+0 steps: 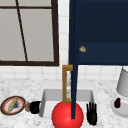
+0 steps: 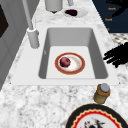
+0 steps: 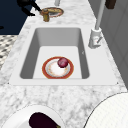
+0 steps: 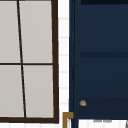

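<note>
A white marbled worktop is surrounding the sink, with a window and a dark blue cabinet standing above. The right robot hand is hanging with straight fingers; the left robot hand is beside a jar, and I cannot tell its fingers.

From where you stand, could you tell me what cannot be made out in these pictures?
Sink basin: front view, middle hidden by the red ball and cabinet door edge.
Patterned plate: left side view, cut off by the bottom edge.
Pale vessel: front view, cut by right edge.
Left hand beside the jar: front view, contact too blurred to tell.

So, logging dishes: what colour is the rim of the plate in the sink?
The plate has an orange-red rim, clearest in the right side view.
</note>
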`<action>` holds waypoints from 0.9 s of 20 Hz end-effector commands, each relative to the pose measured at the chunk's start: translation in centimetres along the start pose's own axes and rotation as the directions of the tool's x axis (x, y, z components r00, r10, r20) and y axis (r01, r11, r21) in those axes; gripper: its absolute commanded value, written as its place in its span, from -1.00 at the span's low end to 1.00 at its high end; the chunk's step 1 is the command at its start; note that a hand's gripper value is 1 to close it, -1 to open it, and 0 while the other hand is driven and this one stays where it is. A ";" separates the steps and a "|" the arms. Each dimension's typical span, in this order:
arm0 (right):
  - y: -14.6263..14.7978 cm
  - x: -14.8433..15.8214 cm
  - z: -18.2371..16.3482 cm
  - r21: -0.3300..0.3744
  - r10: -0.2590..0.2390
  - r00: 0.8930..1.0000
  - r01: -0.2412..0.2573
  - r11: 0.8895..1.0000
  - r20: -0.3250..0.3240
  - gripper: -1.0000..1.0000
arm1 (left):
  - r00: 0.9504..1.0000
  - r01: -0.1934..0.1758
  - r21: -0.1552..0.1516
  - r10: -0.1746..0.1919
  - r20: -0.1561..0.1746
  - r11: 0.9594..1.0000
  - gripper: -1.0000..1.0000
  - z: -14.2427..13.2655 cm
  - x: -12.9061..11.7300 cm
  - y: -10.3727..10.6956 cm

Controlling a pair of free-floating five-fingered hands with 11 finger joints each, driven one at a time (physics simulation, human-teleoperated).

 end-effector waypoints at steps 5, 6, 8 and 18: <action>-2.7 -1.0 -1.1 0.087 -0.069 0.995 0.062 0.994 0.077 -1.00 | 1.000 0.000 0.000 0.000 0.000 1.000 0.00 0.0 0.0 0.0; -3.1 -1.2 -1.3 0.092 -0.069 0.994 0.061 0.994 0.086 -1.00 | 1.000 0.000 0.000 0.000 0.000 1.000 0.00 0.0 0.0 0.0; -4.0 -1.5 -1.3 0.103 -0.067 0.992 0.056 0.993 0.104 -1.00 | 1.000 0.000 0.000 0.000 0.000 1.000 0.00 0.0 0.0 0.0; -8.7 -2.8 -0.5 0.135 -0.100 0.976 0.074 0.988 0.194 -1.00 | 1.000 0.000 0.000 0.000 0.000 1.000 0.00 0.0 0.0 0.0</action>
